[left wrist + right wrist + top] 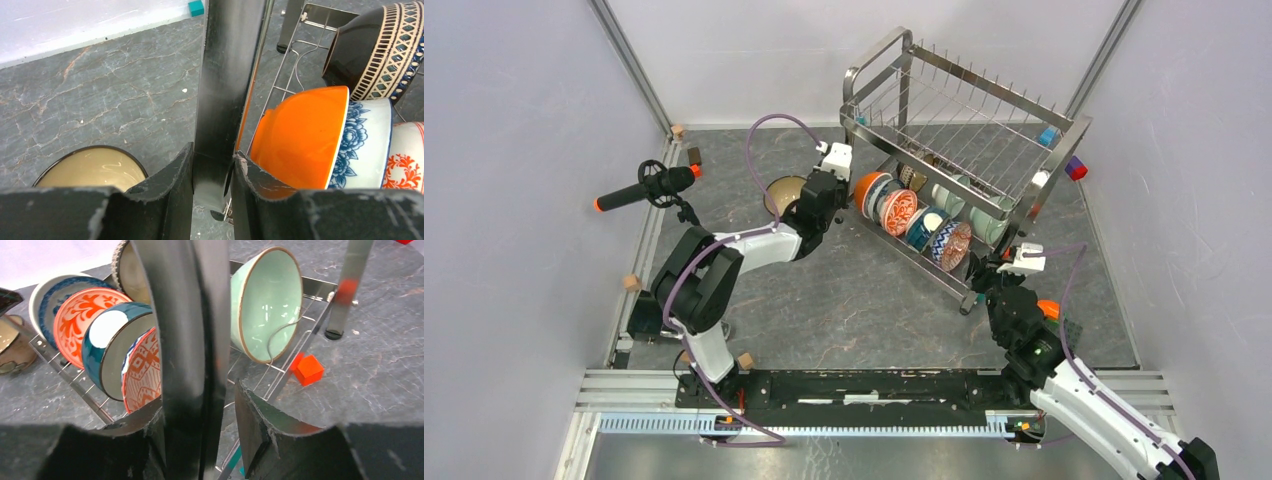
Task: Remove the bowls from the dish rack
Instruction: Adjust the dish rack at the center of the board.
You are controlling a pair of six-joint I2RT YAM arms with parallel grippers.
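- Task barely started, as I read it: one tan bowl [785, 195] sat on the worktop [854, 300], at 9 o'clock of the dish rack [929, 163] and just beside it. No other bowl was seen off the rack.
- The rack stood at 1 o'clock of the worktop centre. Upper tier showed no bowls; lower tier was packed.
- Front row on edge, from the 10 o'clock end toward 4 o'clock: orange bowl [300, 135], blue-and-white bowl [362, 145], red-patterned bowl [87, 320], teal bowl [107, 350], then one more patterned one.
- Back row held a pale green bowl [265, 305] and a dark banded bowl [380, 45]; exact count too crowded to tell.
- So nearly the whole unload was left to do.
- Left gripper [212, 150] was at the rack's 10 o'clock end. Its jaws were narrowly apart, astride a steel post [225, 75], with both pads looking pressed on it, so I judged it clamped on the dish rack and on no bowl.
- Right gripper [200, 400] was at the rack's 5 o'clock corner, jaws apart around another upright [185, 315]. A sliver of gap showed on one side; could not tell if it gripped. It held no bowl.
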